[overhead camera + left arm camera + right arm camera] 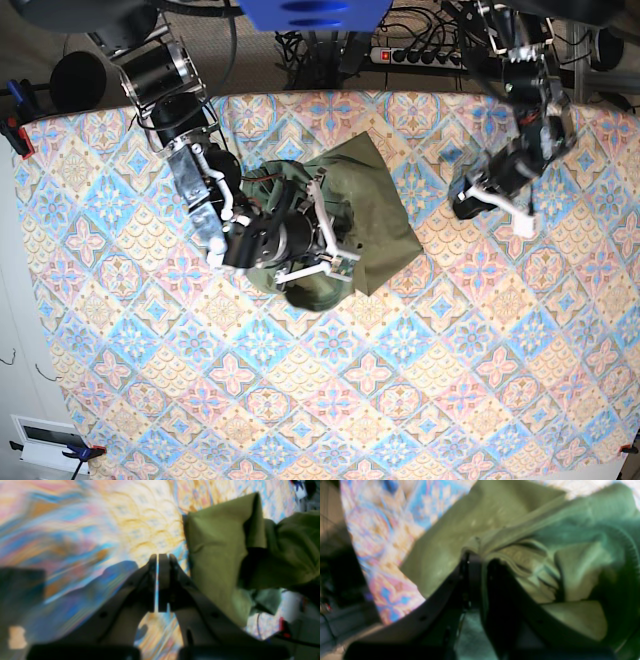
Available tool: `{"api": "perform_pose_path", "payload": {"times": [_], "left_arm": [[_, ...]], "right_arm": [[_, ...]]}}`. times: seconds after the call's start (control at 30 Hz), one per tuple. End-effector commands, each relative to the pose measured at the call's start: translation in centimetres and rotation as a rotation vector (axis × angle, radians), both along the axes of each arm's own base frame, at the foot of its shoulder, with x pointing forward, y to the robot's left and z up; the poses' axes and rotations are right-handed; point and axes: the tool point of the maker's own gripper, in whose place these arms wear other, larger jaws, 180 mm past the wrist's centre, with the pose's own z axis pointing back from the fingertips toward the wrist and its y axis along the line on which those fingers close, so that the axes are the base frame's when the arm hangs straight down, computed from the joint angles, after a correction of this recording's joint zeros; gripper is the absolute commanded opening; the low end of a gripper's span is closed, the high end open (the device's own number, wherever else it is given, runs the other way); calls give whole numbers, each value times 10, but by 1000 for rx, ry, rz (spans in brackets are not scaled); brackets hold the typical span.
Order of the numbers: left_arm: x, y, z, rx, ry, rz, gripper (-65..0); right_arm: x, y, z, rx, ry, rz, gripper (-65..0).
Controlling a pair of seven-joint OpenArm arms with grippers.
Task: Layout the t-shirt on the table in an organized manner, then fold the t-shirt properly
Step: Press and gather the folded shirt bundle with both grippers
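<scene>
Overhead, the right gripper (335,235) is sitting left of centre, its fingers pinching a fold of the crumpled olive t-shirt (370,205); up close, green cloth is wedging between the closed jaws. The shirt is lying bunched in the upper middle of the patterned table (420,400), its longer side running from lower left to upper right. Further right, the left gripper (520,215) is hanging well apart from the shirt, fingers pressed together on nothing. The shirt is lying to its left, so the right arm is far nearer.

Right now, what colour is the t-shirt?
Plain olive green, no print; the t-shirt shows best in the base view.
</scene>
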Motion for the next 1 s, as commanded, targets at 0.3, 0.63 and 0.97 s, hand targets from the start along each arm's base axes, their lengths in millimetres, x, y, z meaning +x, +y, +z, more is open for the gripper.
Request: {"api": "perform_pose_path", "payload": {"times": [0.3,0.63,0.97], "left_arm": [[38,-67,-29,-105,23,-74,-643],[53,-118,-55,-156,52,-80,-643],[50,-127,-62,-151,55,-91,-643]], "right_arm": [[6,19,6,-86,-131,77,-643],[-16,78,9,-27,-97,175,-643],[5,87,0,-37,-148,182,-540]]}}
